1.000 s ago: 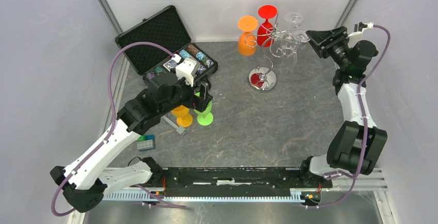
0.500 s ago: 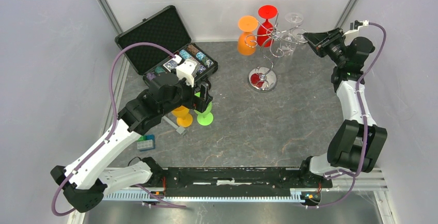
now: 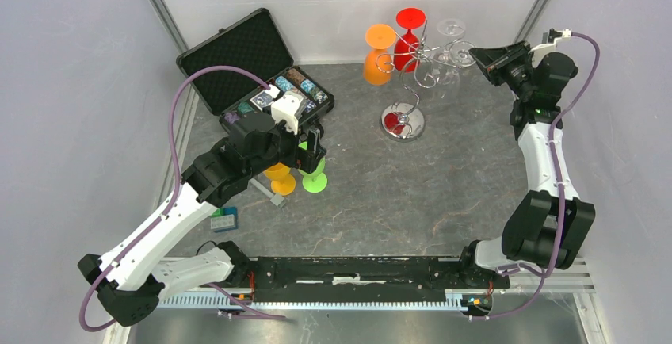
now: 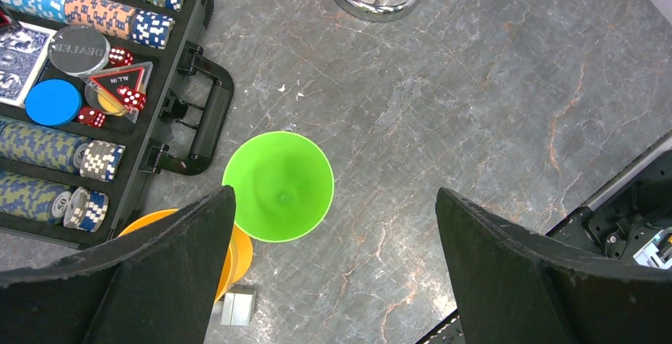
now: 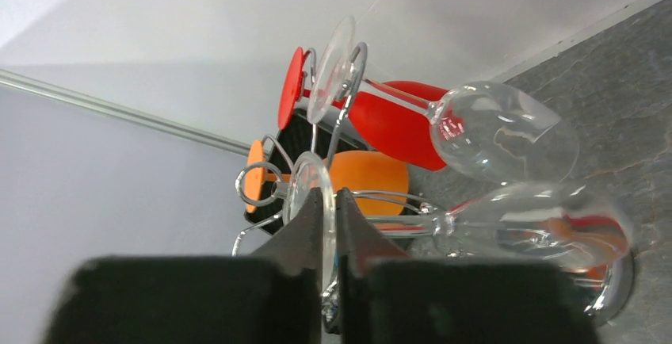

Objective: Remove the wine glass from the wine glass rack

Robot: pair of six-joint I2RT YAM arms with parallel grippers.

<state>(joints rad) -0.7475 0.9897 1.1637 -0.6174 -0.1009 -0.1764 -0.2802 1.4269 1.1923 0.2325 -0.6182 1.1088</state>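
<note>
Right wrist view shows the right jaws drawn almost together on the thin round foot of a clear wine glass (image 5: 543, 233), one pad on each face of the disc. That glass hangs on the wine glass rack (image 3: 402, 121), its stem running through one of the curled wire arms and its bowl hanging down towards the tabletop. A second clear glass (image 5: 499, 130) hangs on a neighbouring arm just beside it, and a red glass (image 5: 392, 126) and an orange glass (image 5: 368, 173) hang on the far side of the same stand.

From the top external view the rack stands at the back of the tabletop (image 3: 412, 193), near the rear wall, with the right arm (image 3: 543, 150) stretched to its right side.

The left jaws stand wide apart and hold nothing. They hang over a green glass (image 4: 277, 185) that stands upright on the tabletop, mouth up, with a yellow-orange glass (image 4: 238, 253) just beside it. An open black poker case (image 3: 238, 49) lies near the two glasses, chips in its tray.
</note>
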